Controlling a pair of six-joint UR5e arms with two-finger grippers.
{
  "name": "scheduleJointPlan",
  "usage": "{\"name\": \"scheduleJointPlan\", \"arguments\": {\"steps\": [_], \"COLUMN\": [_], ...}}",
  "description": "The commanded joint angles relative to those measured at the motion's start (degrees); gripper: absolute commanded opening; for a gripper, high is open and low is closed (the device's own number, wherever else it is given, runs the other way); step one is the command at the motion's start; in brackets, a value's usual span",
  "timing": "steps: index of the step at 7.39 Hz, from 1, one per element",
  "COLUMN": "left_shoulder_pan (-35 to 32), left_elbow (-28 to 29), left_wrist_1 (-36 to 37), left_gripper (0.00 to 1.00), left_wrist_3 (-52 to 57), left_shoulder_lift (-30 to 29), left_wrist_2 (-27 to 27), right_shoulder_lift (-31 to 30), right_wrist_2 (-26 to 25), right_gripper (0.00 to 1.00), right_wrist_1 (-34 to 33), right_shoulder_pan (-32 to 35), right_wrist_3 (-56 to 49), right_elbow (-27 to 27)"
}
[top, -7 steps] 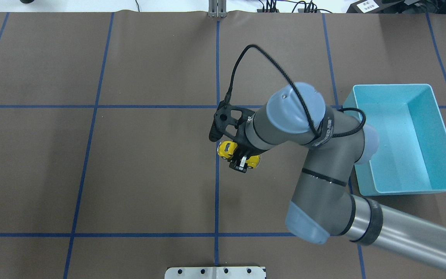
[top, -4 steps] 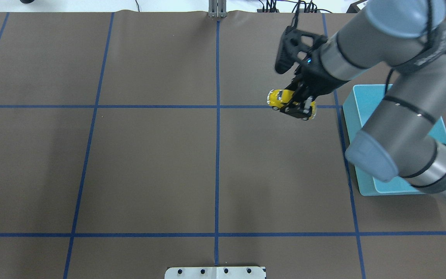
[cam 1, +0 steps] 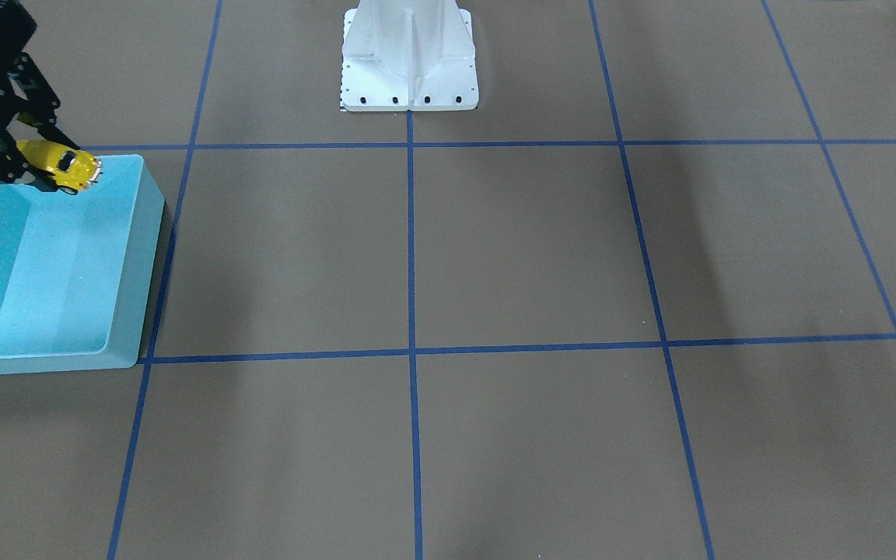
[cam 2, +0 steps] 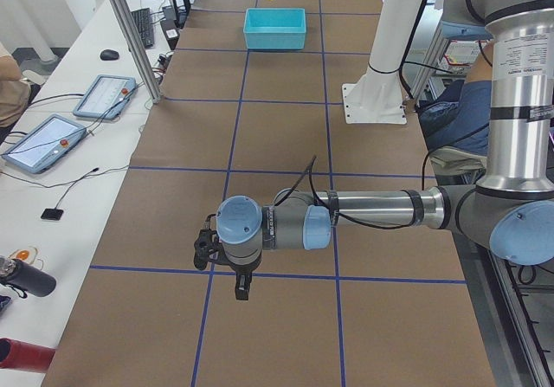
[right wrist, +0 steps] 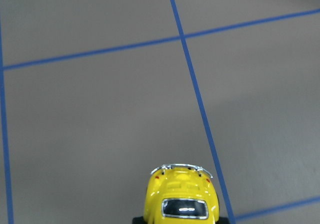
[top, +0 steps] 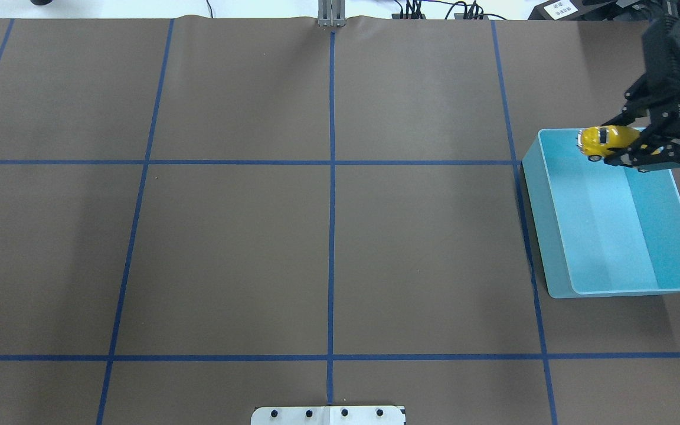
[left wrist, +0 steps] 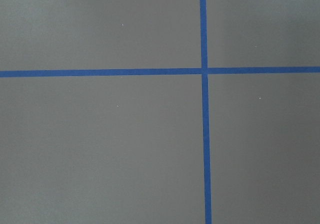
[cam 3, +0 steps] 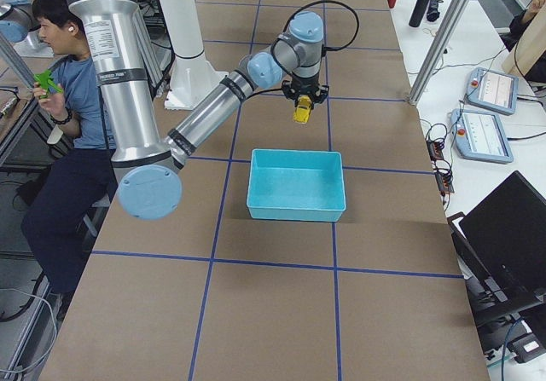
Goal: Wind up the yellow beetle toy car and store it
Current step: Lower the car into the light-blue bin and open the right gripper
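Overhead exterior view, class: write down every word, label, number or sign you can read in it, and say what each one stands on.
No text here can be read.
The white label at the view's top edge: printed marks, too small and blurred to read.
The yellow beetle toy car: no lettering shows.
The turquoise bin: no lettering shows.
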Motion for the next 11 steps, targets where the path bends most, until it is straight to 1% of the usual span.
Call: {"name": "scheduleJointPlan", "arguments": {"steps": [1, 2, 3, 5, 6, 8, 10, 11], "left_shoulder_pan": [0.00, 0.00, 0.00, 0.00, 0.00, 0.00, 0.00, 0.00], "left_elbow": [0.00, 0.09, 0.00, 0.09, 0.17, 0.26, 0.35, 0.35], "left_wrist_1": [0.00, 0.00, -0.09, -0.09, -0.09, -0.18, -0.18, -0.18], "left_gripper": [1.00, 1.00, 1.00, 1.00, 1.00, 1.00, 1.00, 1.00], "left_wrist_3": [0.00, 0.00, 0.00, 0.08, 0.08, 0.08, 0.08, 0.08], "left_shoulder_lift": [0.00, 0.00, 0.26, 0.26, 0.26, 0.26, 0.26, 0.26], "left_wrist_2": [0.00, 0.00, 0.00, 0.00, 0.00, 0.00, 0.00, 0.00], "right_shoulder_lift": [-7.93, -10.65, -11.98, -10.94, -10.15, -7.43, -6.98, -6.89], "right_wrist_2": [0.32, -0.38, -0.91, -1.01, -1.01, -2.05, -3.90, -3.91], "right_gripper": [0.00, 0.00, 0.00, 0.00, 0.00, 0.00, 0.00, 0.00], "right_wrist_1": [5.32, 10.66, 16.46, 24.48, 26.61, 27.85, 35.64, 38.64], "right_shoulder_pan": [1.46, 1.37, 1.28, -0.20, -1.61, -5.30, -7.24, -7.59], "right_wrist_3": [-9.86, -11.37, -11.38, -10.77, -9.55, -5.24, -4.09, -3.65], "right_elbow": [-3.27, -6.35, -9.86, -18.47, -20.95, -22.72, -27.19, -28.95]}}
